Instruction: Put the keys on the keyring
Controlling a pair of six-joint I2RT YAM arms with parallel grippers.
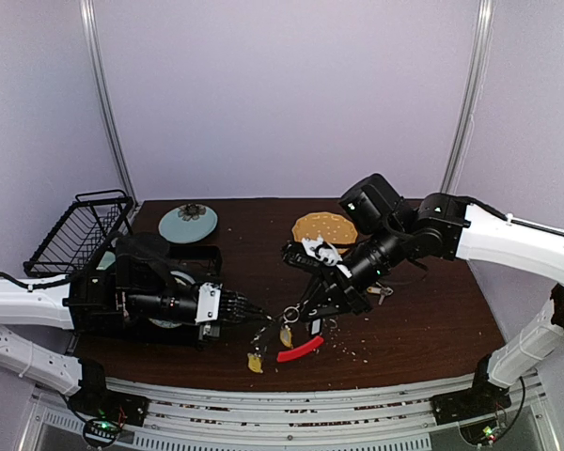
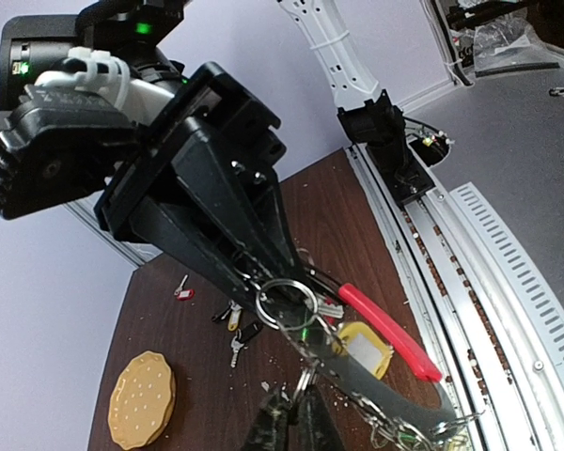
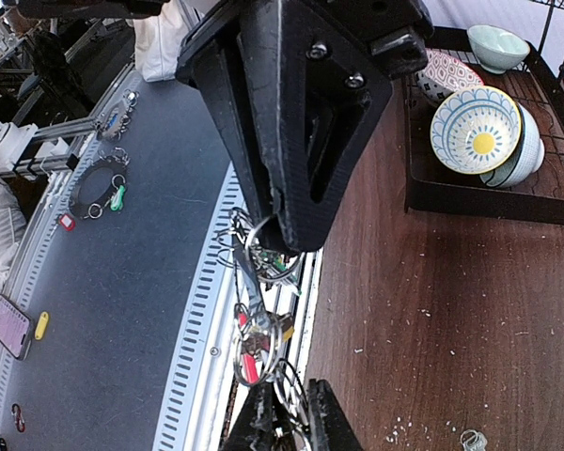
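The keyring hangs between my two grippers just above the table's front middle. Its red curved section (image 1: 301, 349) and yellow tags (image 1: 256, 362) dangle low. My left gripper (image 1: 263, 319) is shut on a small ring of the chain (image 2: 305, 381). My right gripper (image 1: 305, 308) is shut on a larger silver split ring (image 2: 287, 301) of the same keyring. The left wrist view shows the red section (image 2: 390, 329) and a yellow tag (image 2: 362, 348). The right wrist view shows bunched rings (image 3: 263, 329). Loose keys with black and yellow heads (image 2: 235, 324) and one with a red tag (image 2: 181, 289) lie on the table.
A yellow biscuit-like plate (image 1: 324, 227) sits at the back middle and a teal plate (image 1: 188, 224) at the back left. A black wire rack (image 1: 75, 230) with bowls (image 3: 475, 127) stands at the left. More keys (image 1: 381, 291) lie right of my right gripper. Crumbs dot the table.
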